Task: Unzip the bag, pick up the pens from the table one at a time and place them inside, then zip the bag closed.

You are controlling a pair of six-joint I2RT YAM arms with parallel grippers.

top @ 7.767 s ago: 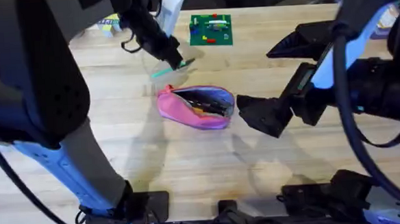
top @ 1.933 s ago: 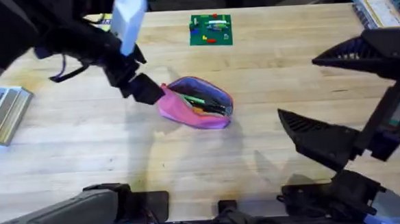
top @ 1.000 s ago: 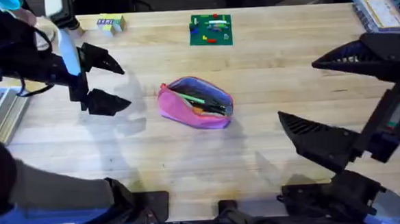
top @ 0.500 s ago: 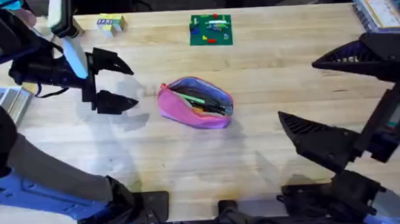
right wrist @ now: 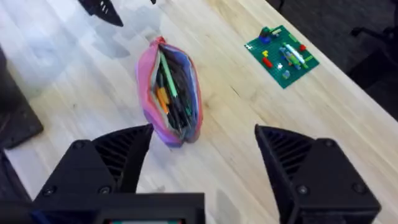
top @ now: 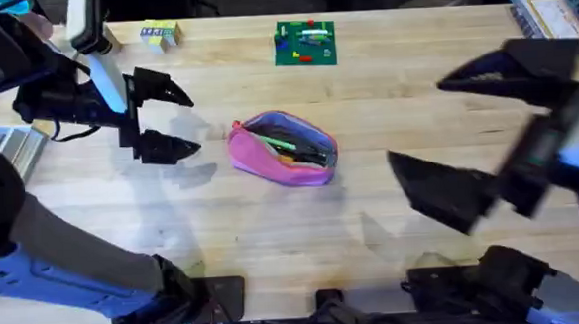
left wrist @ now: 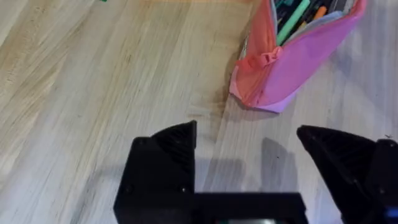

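The bag stands upright on the table, roughly in the middle of the light wood top, and serves as the landmark here. Its zipper is open along the top, the mouth gaping so the dark lining shows. Inside the mouth sit the pens: a green one is plain to see in the left wrist view, with darker slim shapes beside it and an orange-tipped one close by; which of the dark shapes is the black pen cannot be told for sure. The small red pull hangs at the end of the bag that faces the left gripper.

The left gripper hovers to the left of the bag, near it but apart, its two black fingers spread wide and holding nothing. From its wrist camera the bag's closed end sits just past the fingertips.

The right gripper hangs to the right of the bag, well apart from it and high above the table, its fingers also spread wide and empty. Its wrist camera looks down on the bag between the two fingers.

Beyond the bag, toward the far edge of the table, lies a small green board with coloured pieces.
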